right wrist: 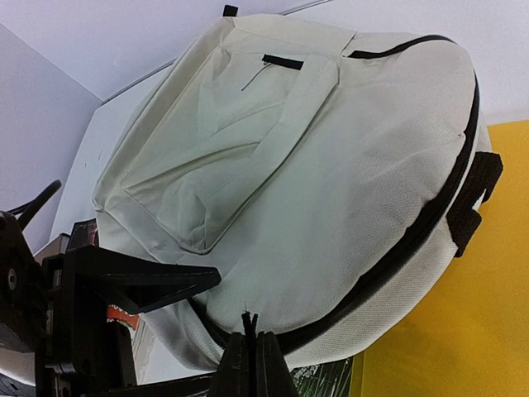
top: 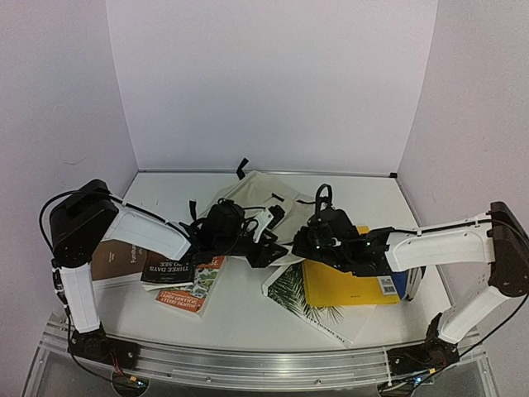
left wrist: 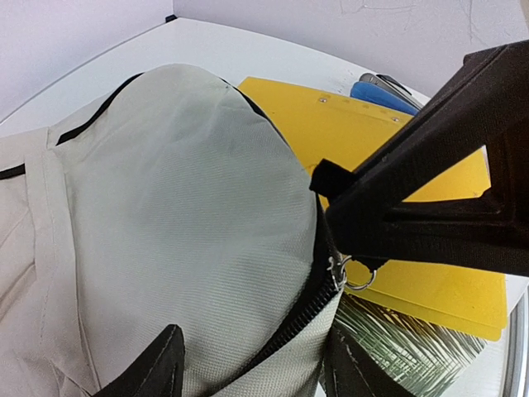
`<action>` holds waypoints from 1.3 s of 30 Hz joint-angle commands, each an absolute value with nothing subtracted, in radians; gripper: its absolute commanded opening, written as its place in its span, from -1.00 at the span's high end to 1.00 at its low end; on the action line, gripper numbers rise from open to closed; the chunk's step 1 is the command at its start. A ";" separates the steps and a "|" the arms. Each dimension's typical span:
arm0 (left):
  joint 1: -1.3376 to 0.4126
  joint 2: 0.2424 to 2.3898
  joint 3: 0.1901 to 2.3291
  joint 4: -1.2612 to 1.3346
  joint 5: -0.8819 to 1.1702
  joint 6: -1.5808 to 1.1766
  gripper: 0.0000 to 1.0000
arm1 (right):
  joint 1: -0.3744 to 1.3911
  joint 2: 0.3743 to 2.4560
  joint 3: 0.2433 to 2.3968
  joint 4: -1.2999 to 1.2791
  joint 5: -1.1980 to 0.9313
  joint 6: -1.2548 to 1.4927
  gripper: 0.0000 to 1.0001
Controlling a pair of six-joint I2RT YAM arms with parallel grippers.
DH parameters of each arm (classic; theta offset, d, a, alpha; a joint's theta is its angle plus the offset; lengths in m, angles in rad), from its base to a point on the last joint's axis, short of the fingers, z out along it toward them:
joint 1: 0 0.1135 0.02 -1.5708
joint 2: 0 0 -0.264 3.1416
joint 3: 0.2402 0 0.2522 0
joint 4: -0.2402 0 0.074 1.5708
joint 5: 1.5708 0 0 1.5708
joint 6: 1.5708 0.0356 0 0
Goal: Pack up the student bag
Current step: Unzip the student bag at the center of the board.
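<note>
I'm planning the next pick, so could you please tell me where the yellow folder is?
In the top view, the yellow folder lies on the right side beneath the right arm, beside the student bag and partly over a palm-leaf booklet.

One bag (top: pixel 260 188), one yellow folder (top: pixel 335 285)

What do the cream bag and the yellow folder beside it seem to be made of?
The student bag: matt woven fabric, probably canvas or nylon; a fine weave grain shows. Its zipper: black teeth, likely plastic. The yellow folder: smooth stiff sheet, plastic or coated card; I cannot tell which.
</note>
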State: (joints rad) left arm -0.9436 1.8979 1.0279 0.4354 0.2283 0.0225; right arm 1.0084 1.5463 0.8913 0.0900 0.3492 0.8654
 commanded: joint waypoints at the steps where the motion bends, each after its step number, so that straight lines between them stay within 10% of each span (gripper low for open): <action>1: -0.948 1.924 1.076 0.499 0.182 0.029 -0.06 | 1.010 1.515 0.908 0.121 0.360 0.872 1.00; 13: -0.963 1.868 1.040 0.441 0.164 0.041 0.98 | 1.008 1.492 0.911 0.100 0.445 0.878 1.00; 39: -0.982 1.478 0.735 0.187 0.011 -0.064 0.97 | 0.749 1.456 0.903 0.023 0.432 0.760 1.00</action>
